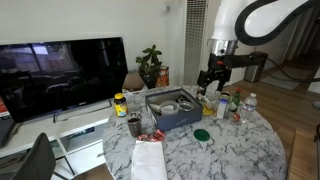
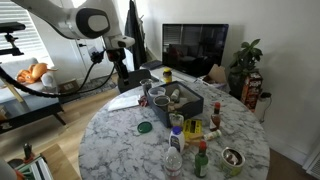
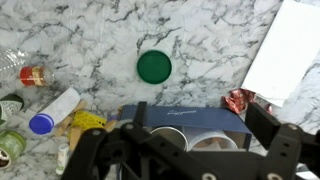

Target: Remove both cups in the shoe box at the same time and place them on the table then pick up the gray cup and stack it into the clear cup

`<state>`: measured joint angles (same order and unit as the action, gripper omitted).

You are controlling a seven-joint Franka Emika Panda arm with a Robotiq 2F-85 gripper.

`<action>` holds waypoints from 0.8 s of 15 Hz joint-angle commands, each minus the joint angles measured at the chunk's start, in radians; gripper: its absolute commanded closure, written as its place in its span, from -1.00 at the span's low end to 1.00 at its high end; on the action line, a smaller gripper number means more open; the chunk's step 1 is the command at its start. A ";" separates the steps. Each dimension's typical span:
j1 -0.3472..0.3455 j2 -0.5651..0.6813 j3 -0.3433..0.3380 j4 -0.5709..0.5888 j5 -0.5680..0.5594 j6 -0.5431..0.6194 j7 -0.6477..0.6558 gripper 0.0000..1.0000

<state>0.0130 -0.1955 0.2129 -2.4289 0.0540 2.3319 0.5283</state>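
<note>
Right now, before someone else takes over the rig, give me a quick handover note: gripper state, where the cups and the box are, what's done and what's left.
Gripper: open and empty, hovering above the table beside the shoe box.
Cups: both appear to sit inside the shoe box; they are too small here to tell gray from clear.
Done: nothing yet; a dark cup is out on the table.
Left: lift both cups out together, set them on the table, then stack gray into clear.

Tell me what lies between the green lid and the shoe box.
Nothing; in the wrist view only bare marble table separates the green lid from the shoe box.
</note>
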 commanded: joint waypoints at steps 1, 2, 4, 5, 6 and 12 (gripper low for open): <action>0.025 0.058 -0.021 0.034 -0.017 -0.002 0.036 -1.00; 0.030 0.102 -0.027 0.057 -0.021 -0.001 0.044 -1.00; 0.032 0.112 -0.033 0.065 -0.021 -0.001 0.042 -1.00; 0.031 0.103 -0.032 0.065 -0.021 -0.001 0.042 -1.00; 0.031 0.093 -0.031 0.064 -0.021 -0.001 0.042 -1.00; 0.026 0.189 -0.045 0.133 -0.004 0.061 0.045 -1.00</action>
<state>0.0232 -0.1010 0.1985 -2.3557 0.0355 2.3390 0.5746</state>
